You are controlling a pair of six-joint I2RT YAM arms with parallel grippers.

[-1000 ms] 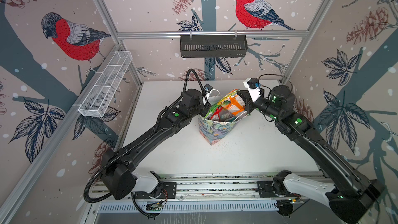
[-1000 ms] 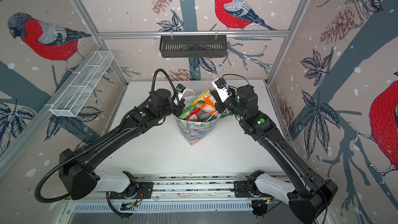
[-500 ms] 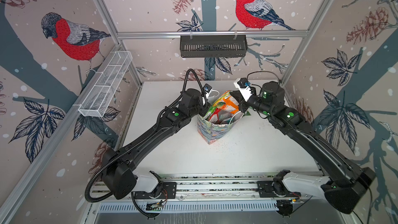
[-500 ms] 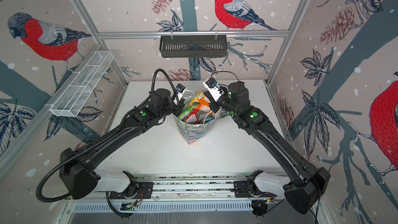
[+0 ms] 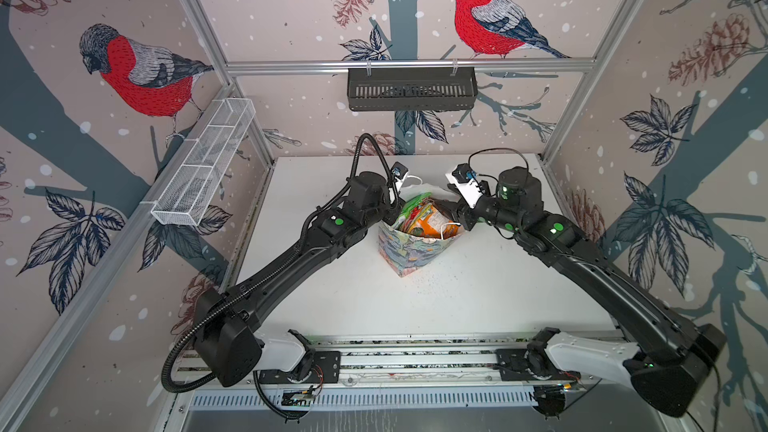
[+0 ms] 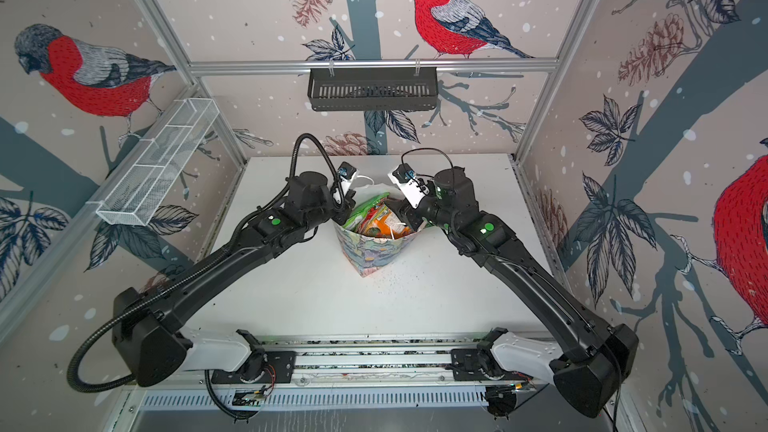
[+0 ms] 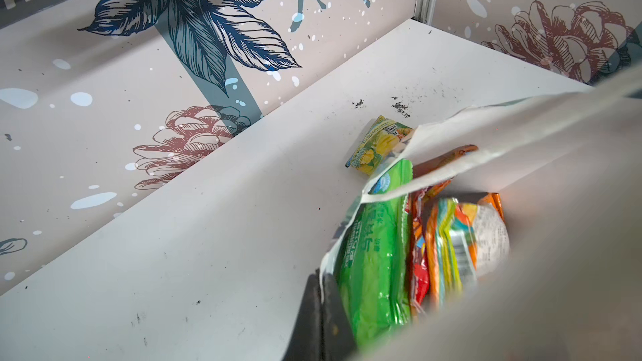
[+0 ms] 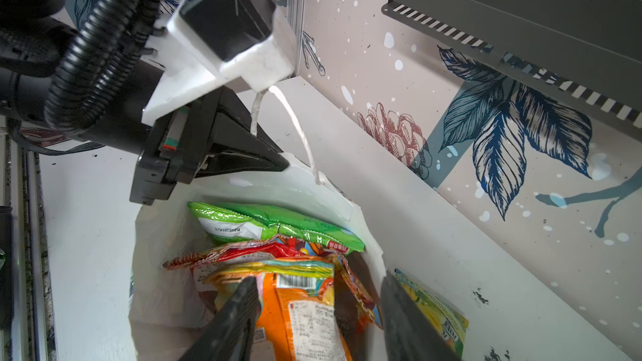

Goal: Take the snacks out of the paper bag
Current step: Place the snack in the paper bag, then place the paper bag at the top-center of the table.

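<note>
At nine o'clock, my left fingers clamp the rim of the paper bag, central on the worktop. At three, my right fingers stand apart astride the orange packet inside. A green-yellow packet lies out at three. Next, I judge: stay open, draw back.

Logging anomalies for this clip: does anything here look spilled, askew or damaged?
Fine dark specks are scattered on the white tabletop by the base of the floral paper gift bag, like spilled crumbs. The bag's white rim is bent out of shape where the left hand pinches it.
</note>
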